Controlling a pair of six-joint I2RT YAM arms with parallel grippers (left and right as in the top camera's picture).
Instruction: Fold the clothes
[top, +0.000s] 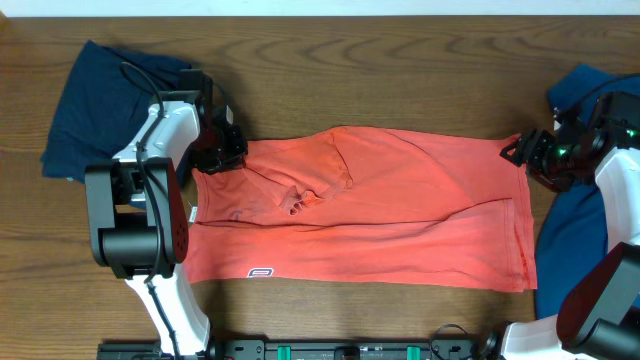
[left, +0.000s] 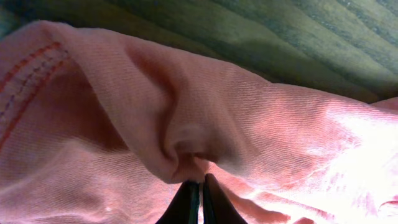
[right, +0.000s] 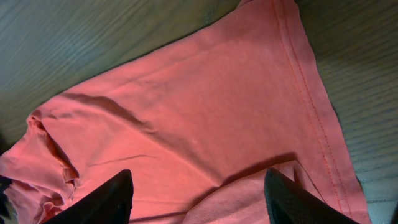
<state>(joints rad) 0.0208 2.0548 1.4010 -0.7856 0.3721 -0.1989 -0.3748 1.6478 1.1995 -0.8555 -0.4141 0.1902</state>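
An orange-red shirt (top: 400, 200) lies spread across the middle of the wooden table, folded over lengthwise, with a small white label near its front left edge. My left gripper (top: 222, 150) is at the shirt's far left corner and is shut on a pinch of the fabric (left: 186, 149), fingertips (left: 200, 184) together. My right gripper (top: 527, 152) is open at the shirt's far right corner; its fingers (right: 199, 186) are spread wide over the cloth (right: 205, 106) near the hemmed edge, holding nothing.
A dark blue garment (top: 100, 95) lies bunched at the far left. Another blue garment (top: 575, 215) lies at the right edge, under the right arm. A black mounting rail runs along the bottom.
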